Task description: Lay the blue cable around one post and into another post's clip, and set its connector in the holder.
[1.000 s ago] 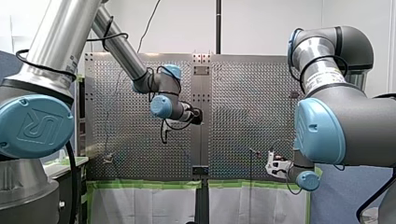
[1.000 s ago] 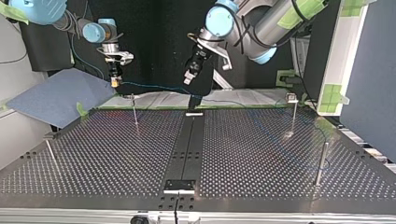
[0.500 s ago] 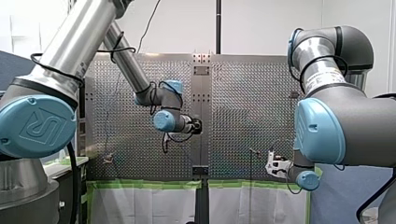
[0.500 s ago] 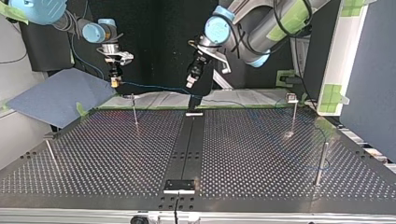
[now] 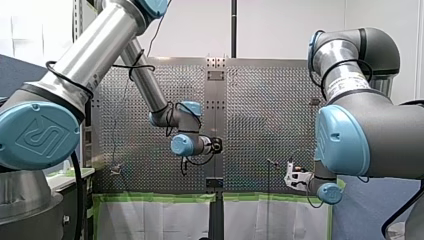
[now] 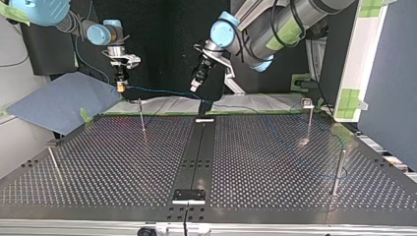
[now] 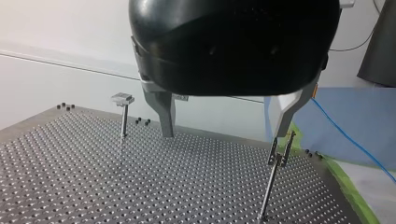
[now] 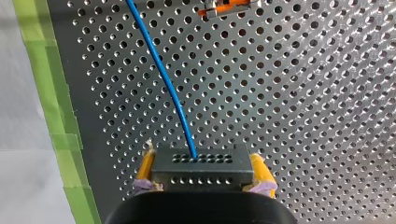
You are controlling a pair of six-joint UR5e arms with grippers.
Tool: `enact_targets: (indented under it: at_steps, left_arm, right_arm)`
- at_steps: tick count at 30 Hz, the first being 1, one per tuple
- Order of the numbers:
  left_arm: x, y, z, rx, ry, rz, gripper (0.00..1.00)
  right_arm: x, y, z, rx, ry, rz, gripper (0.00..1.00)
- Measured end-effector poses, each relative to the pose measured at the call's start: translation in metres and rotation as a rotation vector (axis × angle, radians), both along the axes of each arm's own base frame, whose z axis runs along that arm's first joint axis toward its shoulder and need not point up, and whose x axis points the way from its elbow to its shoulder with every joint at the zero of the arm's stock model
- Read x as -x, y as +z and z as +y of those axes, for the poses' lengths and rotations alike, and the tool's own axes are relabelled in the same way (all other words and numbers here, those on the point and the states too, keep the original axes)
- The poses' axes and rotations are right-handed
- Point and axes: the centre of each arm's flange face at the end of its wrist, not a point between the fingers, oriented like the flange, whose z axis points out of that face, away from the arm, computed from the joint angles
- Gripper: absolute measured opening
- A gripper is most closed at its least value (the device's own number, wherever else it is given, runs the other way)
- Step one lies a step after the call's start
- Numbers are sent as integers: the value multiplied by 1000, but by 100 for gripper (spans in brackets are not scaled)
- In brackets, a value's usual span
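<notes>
Left gripper (image 6: 193,88) lower now, jaws wide; right gripper (image 6: 120,88) tight on connector (image 8: 201,169); four posts (image 6: 141,116)

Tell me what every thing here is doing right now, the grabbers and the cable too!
left gripper, open, holding nothing.
right gripper, shut on the connector.
connector, gripped, not in any holder.
blue cable, joined to the connector, curving free.
clip post, upright, clip empty.

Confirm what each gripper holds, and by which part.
My right gripper clamps the connector on the blue cable by its two side faces, between yellow pads. My left gripper is open, holding nothing.
</notes>
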Motion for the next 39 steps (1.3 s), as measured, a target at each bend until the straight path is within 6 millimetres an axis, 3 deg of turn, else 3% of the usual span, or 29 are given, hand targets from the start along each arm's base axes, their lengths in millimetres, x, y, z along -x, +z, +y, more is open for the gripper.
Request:
enact_targets:
  at_steps: [17, 29, 39]
  left_arm:
    - [6, -67, -11, -16, -1, -24, 100]
    - [-7, -107, -25, -39, 23, -49, 100]
    - [-4, -148, -34, -57, 20, 14, 100]
  right_arm:
    - [0, 0, 0, 1, 1, 1, 0]
    - [0, 0, 0, 2, -1, 1, 0]
    - [0, 0, -1, 1, 1, 1, 0]
